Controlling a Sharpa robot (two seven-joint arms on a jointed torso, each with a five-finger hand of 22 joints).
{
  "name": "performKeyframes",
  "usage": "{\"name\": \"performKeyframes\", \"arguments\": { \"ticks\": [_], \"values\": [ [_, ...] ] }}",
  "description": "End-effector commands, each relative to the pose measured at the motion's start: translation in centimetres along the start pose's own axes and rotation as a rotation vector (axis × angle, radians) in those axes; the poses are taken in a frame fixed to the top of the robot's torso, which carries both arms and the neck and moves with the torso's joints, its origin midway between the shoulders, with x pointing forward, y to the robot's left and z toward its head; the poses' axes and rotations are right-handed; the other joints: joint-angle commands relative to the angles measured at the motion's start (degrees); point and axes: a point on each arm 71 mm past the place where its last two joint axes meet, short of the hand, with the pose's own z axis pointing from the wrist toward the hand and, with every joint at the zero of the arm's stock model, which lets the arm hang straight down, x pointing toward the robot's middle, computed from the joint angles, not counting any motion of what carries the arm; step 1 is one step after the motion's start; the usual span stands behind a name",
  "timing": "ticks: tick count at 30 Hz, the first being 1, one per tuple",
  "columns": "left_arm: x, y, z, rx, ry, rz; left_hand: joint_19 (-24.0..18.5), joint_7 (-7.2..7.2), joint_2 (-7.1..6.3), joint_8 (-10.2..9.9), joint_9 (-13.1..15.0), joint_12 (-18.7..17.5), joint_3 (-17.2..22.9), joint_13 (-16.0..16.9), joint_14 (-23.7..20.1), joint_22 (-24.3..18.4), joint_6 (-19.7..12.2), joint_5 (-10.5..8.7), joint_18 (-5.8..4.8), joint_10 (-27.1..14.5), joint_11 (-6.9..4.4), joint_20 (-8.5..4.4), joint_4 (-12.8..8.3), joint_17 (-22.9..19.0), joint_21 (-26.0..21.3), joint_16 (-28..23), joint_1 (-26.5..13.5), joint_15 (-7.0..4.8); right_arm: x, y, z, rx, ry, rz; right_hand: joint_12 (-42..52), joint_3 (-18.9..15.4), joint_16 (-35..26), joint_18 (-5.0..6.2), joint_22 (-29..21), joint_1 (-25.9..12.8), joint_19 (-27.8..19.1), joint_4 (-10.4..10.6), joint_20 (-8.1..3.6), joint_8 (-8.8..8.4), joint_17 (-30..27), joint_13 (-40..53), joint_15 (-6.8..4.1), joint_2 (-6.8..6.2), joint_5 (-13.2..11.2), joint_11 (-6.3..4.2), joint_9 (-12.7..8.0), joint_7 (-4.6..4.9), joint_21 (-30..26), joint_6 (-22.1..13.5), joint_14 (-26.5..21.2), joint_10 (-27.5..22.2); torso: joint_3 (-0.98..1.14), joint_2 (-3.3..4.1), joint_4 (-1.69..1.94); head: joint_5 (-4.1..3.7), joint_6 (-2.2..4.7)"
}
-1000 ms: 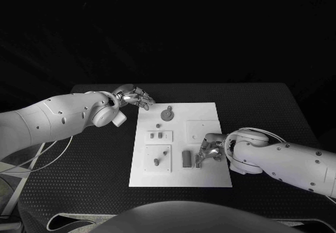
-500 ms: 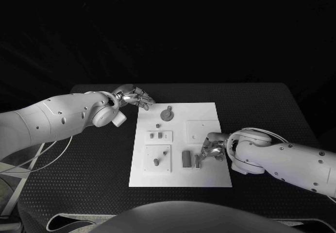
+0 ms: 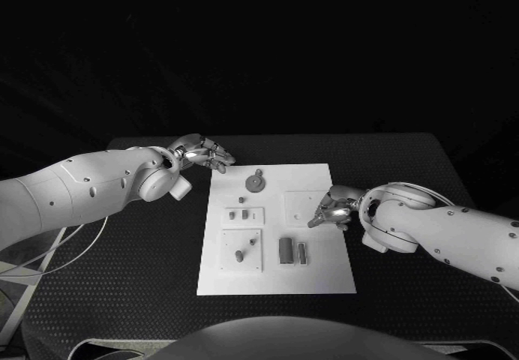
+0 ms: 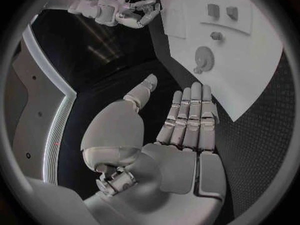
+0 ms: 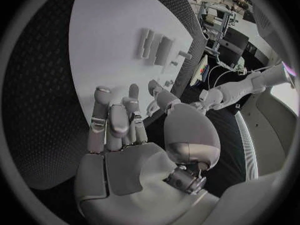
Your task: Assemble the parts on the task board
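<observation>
The white task board (image 3: 325, 270) lies in the middle of the table, with small grey parts on it. A round gear-like part (image 3: 255, 181) sits near its far edge, one short peg stands behind a raised plate (image 3: 229, 259), and two bars (image 3: 286, 251) lie flat side by side. My left hand (image 3: 203, 155) hovers off the board's far left corner, fingers straight and together, holding nothing (image 4: 184, 130). My right hand (image 3: 333, 208) is over the board's right edge beside a square plate (image 3: 301, 201), fingers apart and empty (image 5: 122, 130). The bars (image 5: 164, 50) lie nearer to me than its fingertips.
The black table (image 3: 130, 247) has bare surface on both sides of the board. My left arm (image 3: 76, 191) crosses the table's left side, and my right arm (image 3: 454, 236) crosses its right side. The gear-like part (image 4: 204, 59) lies on the board ahead of my left fingers.
My right hand has drawn away from the two bars toward the board's far side, still moving beside the square plate. The camera has shifted slightly. My left hand has stayed where it was.
</observation>
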Motion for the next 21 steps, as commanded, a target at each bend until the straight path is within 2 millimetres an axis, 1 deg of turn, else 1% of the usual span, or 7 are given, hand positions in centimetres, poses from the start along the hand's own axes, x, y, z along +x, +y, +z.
{"name": "performKeyframes", "arguments": {
  "ticks": [1,4,10,11,13,18,21],
  "values": [
    [-0.4,-0.7,0.2,0.032,-0.072,-0.062,0.1,-0.1,0.19,0.3,-0.1,0.4,-0.3,0.1,0.4,0.0,-0.1,0.0,-0.81,0.3,-0.32,-0.04,-0.1,0.2,0.4,-0.1,-0.4,0.02,-1.6,0.0,0.4,-0.127,-0.037,0.129,-0.1,0.4,-0.3,0.43,0.7,0.2,0.4,0.3,-0.17,-0.67,-0.3,0.0,0.12,-0.34,0.3,0.32,-0.1,0.44,-0.3,-0.9,-0.1,0.0,-0.07,-0.91,-0.46,-0.27,1.76],
    [-0.8,-1.6,0.3,0.06,-0.106,-0.075,0.3,0.12,0.08,-0.1,-0.3,0.6,-0.4,0.0,0.7,0.0,-0.7,0.0,-0.77,0.5,-0.41,-0.13,0.0,0.4,0.5,-0.2,-0.6,-0.09,-3.6,-0.5,1.1,-0.181,-0.106,0.179,0.1,0.7,-0.4,0.43,0.7,0.6,0.4,0.3,-0.18,-0.79,-0.3,0.1,0.27,0.87,0.3,0.48,0.0,0.6,-0.3,-1.3,-0.1,-0.1,-0.01,-1.48,-0.67,0.04,3.18],
    [-1.3,-3.1,0.5,0.107,-0.14,-0.119,0.2,0.23,0.12,-0.1,-0.3,0.5,-0.3,0.0,0.5,-0.1,-0.9,0.0,-0.85,0.4,-0.39,-0.09,0.0,0.5,0.3,-0.4,-0.7,-0.02,-6.6,-1.9,2.1,-0.259,-0.189,0.318,-0.4,0.4,-1.7,0.38,0.8,1.0,-1.2,-1.3,0.49,-1.02,-2.4,0.2,0.71,3.16,0.3,0.96,0.6,1.08,-1.1,-2.7,-2.2,-1.8,-0.03,-2.5,-0.77,-0.03,7.0],
    [-1.5,-3.4,0.6,0.118,-0.148,-0.143,-0.1,0.24,0.19,-0.1,-0.3,0.5,-0.3,-0.1,0.0,-0.2,-0.9,0.02,-0.92,0.3,-0.34,0.0,0.0,0.4,0.2,-0.9,-0.7,0.18,-7.8,-2.3,2.5,-0.276,-0.243,0.347,-1.6,0.6,-3.1,0.16,0.6,1.0,-2.7,-1.8,1.05,-1.56,-3.0,-0.3,1.1,3.77,0.3,1.39,0.7,1.54,-2.1,-4.0,-3.6,-3.3,-0.04,-2.92,-0.76,-0.02,7.52],
    [-1.7,-3.9,0.6,0.129,-0.156,-0.172,-0.5,0.24,0.41,-0.1,-0.3,0.3,-0.3,-0.3,-1.4,-0.3,-0.9,-0.01,-0.96,-0.1,-0.18,0.3,0.0,0.1,0.1,-2.0,-0.7,0.67,-9.1,-2.9,3.0,-0.289,-0.292,0.435,-4.6,1.2,-6.7,-0.48,-0.1,1.3,-6.3,-2.1,2.14,-2.5,-4.6,-1.9,2.03,4.25,0.4,2.21,0.6,2.61,-4.5,-6.2,-6.9,-6.2,-0.04,-3.31,-0.8,-0.15,9.74],
    [-2.3,-5.1,0.6,0.161,-0.168,-0.189,-3.9,0.31,1.04,-0.2,-0.4,-0.8,-0.3,-1.2,-6.0,-1.0,-1.3,0.03,-0.95,-1.8,0.55,1.87,-0.2,-1.0,-0.3,-5.5,-0.9,2.32,-11.6,-3.7,3.4,-0.323,-0.368,0.624,-13.3,2.0,-16.7,-2.05,-2.9,1.3,-13.9,-2.0,4.82,-3.62,-9.4,-8.6,4.0,5.17,0.2,4.12,0.6,4.09,-11.1,-8.9,-13.3,-10.9,0.05,-4.41,-1.01,-0.26,12.55],
    [-2.5,-5.2,1.0,0.169,-0.181,-0.226,-6.3,0.07,1.18,-0.7,-0.7,-2.0,-0.3,-2.0,-8.7,-1.8,-2.4,-0.05,-0.99,-3.0,0.66,2.69,-0.3,-1.9,-0.3,-7.5,-1.3,3.03,-12.6,-4.3,3.5,-0.335,-0.408,0.694,-24.4,2.8,-27.9,-3.63,-6.3,0.5,-20.8,-2.0,7.14,-4.65,-14.9,-17.6,6.91,5.28,0.7,6.57,0.0,5.92,-17.8,-10.9,-18.1,-13.5,0.23,-4.96,-1.26,-0.24,14.19]
  ]
}}
